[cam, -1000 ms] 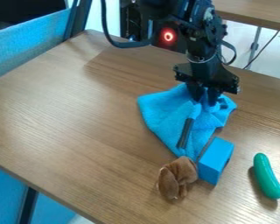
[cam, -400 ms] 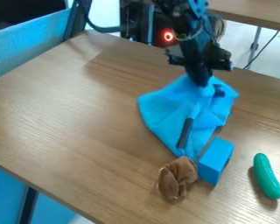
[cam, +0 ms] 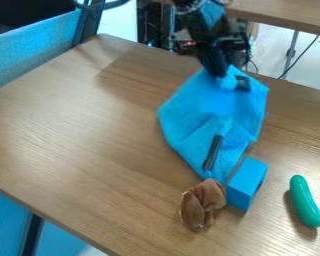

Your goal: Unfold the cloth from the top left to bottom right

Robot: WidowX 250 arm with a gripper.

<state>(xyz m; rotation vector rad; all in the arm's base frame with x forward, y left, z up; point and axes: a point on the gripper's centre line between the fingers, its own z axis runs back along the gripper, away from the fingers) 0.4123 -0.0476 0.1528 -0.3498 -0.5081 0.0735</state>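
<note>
The cloth (cam: 209, 107) lay on the desk (cam: 89, 125) on the far side of the block (cam: 247, 183), its narrow near end coming down close along the block's left side. Its far end, the one furthest from the block, was drawn up into the gripper (cam: 219, 73). That hold made sense: pulled at the end away from the block, the cloth could be drawn out flat, while the part nearest the block rested on the desk and gave something to pull against. The folds nearer the block suggested the unfolding was only partly done.

The gripper was closed to a narrow pinch, with a bit of the cloth caught between its fingers; it seemed to touch nothing else. The cloth rose to it in a taut peak, so the grip looked firm enough, though a small pinch like that could slip.

The black strip (cam: 213, 152) lay on the cloth, beyond the block and to its left, and would probably shift if the cloth was tugged hard. The brown plush (cam: 203, 202) sat just left of the block, where it could hinder spreading that end. The green cucumber (cam: 305, 201) lay apart, right of the block, likely out of the way.
</note>
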